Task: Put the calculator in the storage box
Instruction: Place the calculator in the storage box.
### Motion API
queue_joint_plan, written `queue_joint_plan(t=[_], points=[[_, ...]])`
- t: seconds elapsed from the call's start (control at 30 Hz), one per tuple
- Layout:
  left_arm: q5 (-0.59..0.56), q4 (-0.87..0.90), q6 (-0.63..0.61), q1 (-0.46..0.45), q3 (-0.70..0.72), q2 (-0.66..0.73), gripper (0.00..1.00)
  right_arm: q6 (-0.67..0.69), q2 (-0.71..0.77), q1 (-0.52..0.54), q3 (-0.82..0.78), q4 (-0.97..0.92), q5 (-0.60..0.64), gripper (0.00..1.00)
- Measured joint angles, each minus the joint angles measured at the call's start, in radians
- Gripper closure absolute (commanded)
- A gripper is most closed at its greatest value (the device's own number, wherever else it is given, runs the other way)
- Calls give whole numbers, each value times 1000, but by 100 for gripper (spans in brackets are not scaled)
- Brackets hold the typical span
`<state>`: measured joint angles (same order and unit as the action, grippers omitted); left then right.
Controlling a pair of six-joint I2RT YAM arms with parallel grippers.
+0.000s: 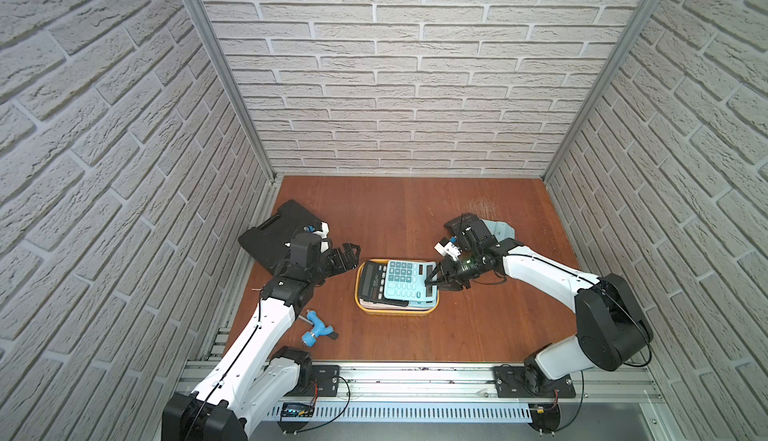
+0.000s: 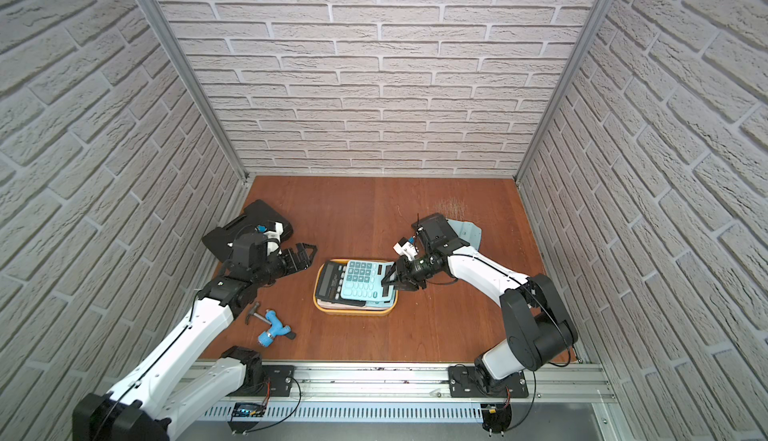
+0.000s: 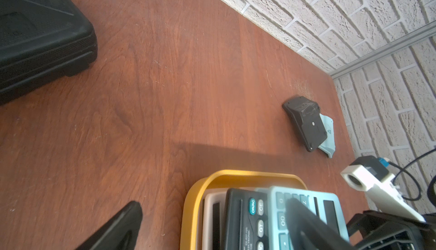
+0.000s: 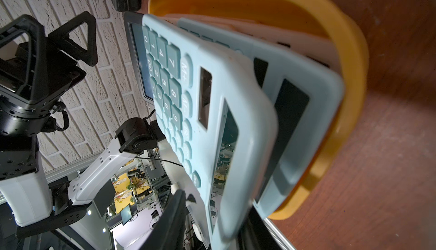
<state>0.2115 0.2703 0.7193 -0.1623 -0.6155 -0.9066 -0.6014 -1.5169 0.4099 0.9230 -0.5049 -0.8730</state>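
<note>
In both top views the shallow yellow plastic storage box (image 1: 390, 312) (image 2: 353, 313) stands on the brown wooden tabletop (image 1: 415, 218) and holds a stack of calculators. The light blue plastic calculator (image 1: 405, 281) lies on top of that stack, inside the box, with its display end at the box's right side. The right gripper (image 1: 431, 281) is at that end, jaws a little apart, with the calculator's edge between them. A black plastic calculator (image 1: 371, 283) lies lower in the stack, toward the box's left side. The left gripper (image 1: 352, 257) hangs just left of the box, spread wide and holding nothing. A flat black plastic case (image 1: 272, 235) lies further left of the box.

In the left wrist view the box's rim (image 3: 236, 174) curves round the black calculator (image 3: 240, 218), and the left gripper's fingers (image 3: 118, 230) stand well apart.

In the right wrist view the light blue calculator (image 4: 212, 95) lies tilted over a second light blue calculator (image 4: 306, 124), within the box's wall (image 4: 354, 72). A sliver of background shows between one black finger (image 4: 169, 220) and the key face, so that finger is clear of it. Whether the other finger touches the underside cannot be told.
</note>
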Motion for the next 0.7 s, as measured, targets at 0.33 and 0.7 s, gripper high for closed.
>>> queue_joint_plan(t=[0.33,0.7], points=[[1,0,0,-1,0,0,2,43,0,0,0,-24,12,22],[1,34,-23,-28,-98,-67,2,95,66,-3,3,-108,140,0]])
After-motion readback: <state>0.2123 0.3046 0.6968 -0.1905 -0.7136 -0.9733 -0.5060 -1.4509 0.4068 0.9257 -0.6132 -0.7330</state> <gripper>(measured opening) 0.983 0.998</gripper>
